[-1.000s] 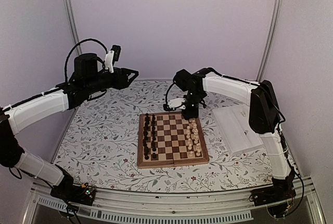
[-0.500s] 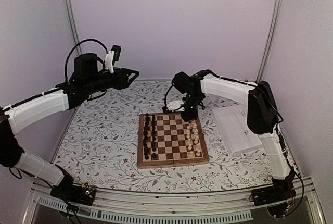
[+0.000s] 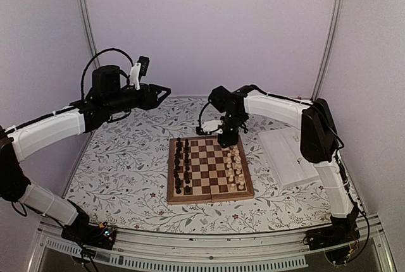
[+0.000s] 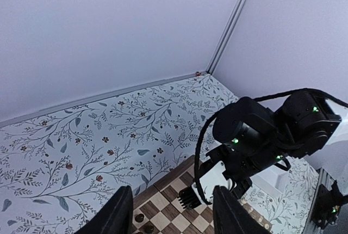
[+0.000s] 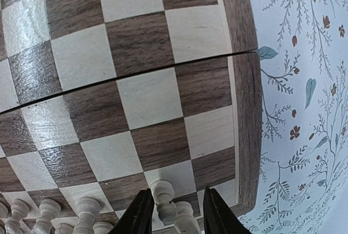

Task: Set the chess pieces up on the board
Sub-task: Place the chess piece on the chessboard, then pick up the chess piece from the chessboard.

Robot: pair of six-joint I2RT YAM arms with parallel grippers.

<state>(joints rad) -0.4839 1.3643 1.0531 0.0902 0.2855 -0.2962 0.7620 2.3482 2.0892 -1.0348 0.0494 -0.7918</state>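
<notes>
Hovering the right gripper point(image 5: 178, 193) at the far right corner of the board point(image 3: 209, 167), fingers standing slightly apart around one pale piece point(image 5: 162, 191), not squeezing it. Holding the left gripper point(image 4: 171, 190) wide and empty above the table point(image 3: 126, 158). Showing the chess pieces point(image 3: 234, 166) along the board's right edge.

Left arm point(image 3: 50, 129) is raised, forearm roughly level, reaching in from the left toward centre. Left gripper point(image 4: 173, 215) is held high and aimed forward and slightly down; fingers point(image 4: 117, 215) spread wide, nothing between them. Right arm point(image 3: 278, 107) arcs up from its base, then inward across the right side. Right wrist point(image 3: 224, 102) is bent down. Right gripper point(image 5: 175, 215) points straight down and sits low, its fingers point(image 5: 140, 212) parted only a little.
</notes>
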